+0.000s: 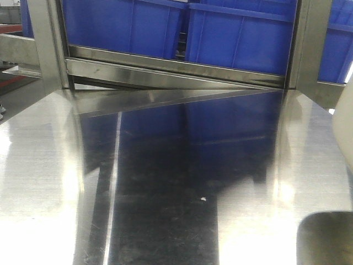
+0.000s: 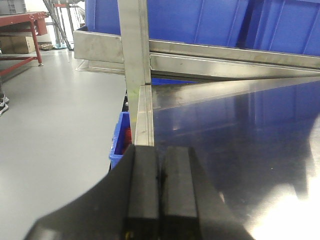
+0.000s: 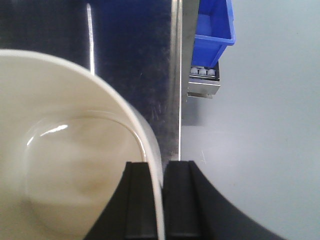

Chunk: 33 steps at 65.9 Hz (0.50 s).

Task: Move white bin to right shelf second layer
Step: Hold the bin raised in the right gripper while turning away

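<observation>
my right gripper pinches the glossy cream-white plastic bin; left gripper is pressed together. grasp seems set: lift level next.

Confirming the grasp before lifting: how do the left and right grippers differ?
The right gripper is shut on the bin, its wall between the jaws; the left gripper is shut on nothing. The right sits by the right edge of the table, the left by its left edge. Both are black.
</observation>
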Tool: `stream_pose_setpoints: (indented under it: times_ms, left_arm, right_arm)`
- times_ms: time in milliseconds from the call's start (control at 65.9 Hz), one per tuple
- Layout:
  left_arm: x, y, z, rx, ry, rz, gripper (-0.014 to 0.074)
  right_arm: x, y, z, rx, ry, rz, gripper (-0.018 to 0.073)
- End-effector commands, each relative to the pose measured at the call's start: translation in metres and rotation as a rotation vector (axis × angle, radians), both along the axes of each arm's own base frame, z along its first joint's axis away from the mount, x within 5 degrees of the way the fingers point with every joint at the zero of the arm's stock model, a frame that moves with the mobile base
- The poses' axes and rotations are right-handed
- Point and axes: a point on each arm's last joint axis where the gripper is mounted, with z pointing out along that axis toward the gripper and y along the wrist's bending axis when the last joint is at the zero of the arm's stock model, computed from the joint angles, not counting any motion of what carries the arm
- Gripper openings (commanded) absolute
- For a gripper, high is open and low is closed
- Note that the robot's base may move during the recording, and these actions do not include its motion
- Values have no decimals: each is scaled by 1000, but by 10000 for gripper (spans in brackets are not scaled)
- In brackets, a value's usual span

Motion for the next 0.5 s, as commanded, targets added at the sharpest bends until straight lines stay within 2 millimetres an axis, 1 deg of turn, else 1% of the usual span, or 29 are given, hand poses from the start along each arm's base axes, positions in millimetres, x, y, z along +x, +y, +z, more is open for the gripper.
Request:
stream_pose_setpoints:
  times_ms: [0, 485]
  left_arm:
    - [0, 0, -4, -12, -64, -3, 85]
    - [0, 0, -4, -12, -64, -3, 85]
  right_arm:
    - [5, 0, 17, -6, -124, -1, 46]
    - [5, 0, 16, -6, -123, -1, 46]
